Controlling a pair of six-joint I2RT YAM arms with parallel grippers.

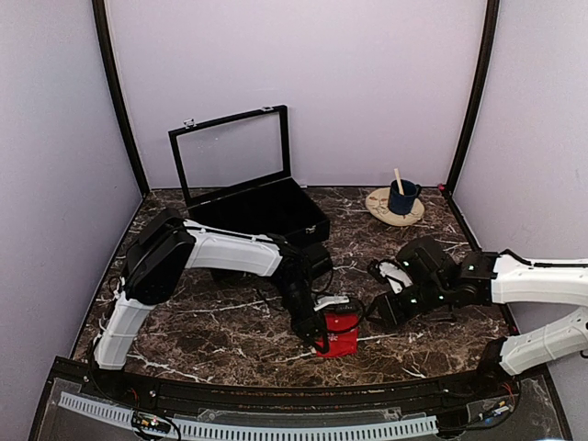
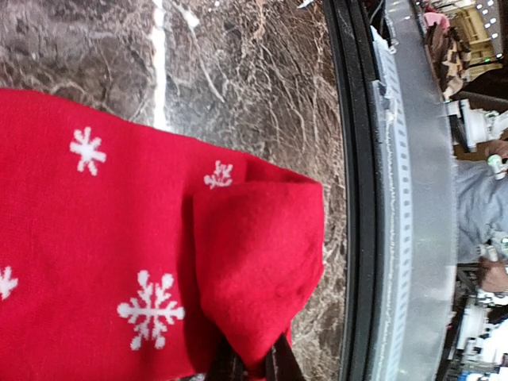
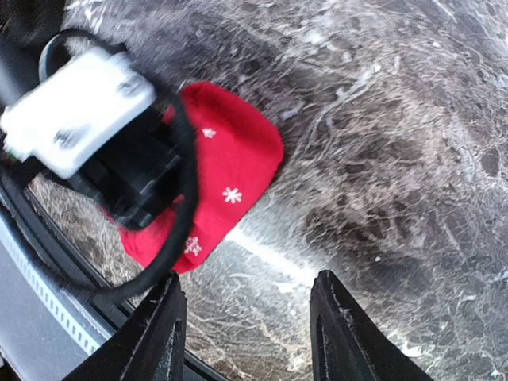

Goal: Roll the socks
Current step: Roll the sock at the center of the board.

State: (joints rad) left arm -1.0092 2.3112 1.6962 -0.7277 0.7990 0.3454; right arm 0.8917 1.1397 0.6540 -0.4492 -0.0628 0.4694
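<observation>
Red socks (image 1: pixel 344 331) pinched by left gripper (image 1: pixel 321 339), arm bent downward.

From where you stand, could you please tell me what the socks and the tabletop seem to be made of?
The socks: soft red knit fabric, matte; it folds limply. The tabletop: dark marble or marble-look laminate, white-veined, slightly glossy.
</observation>
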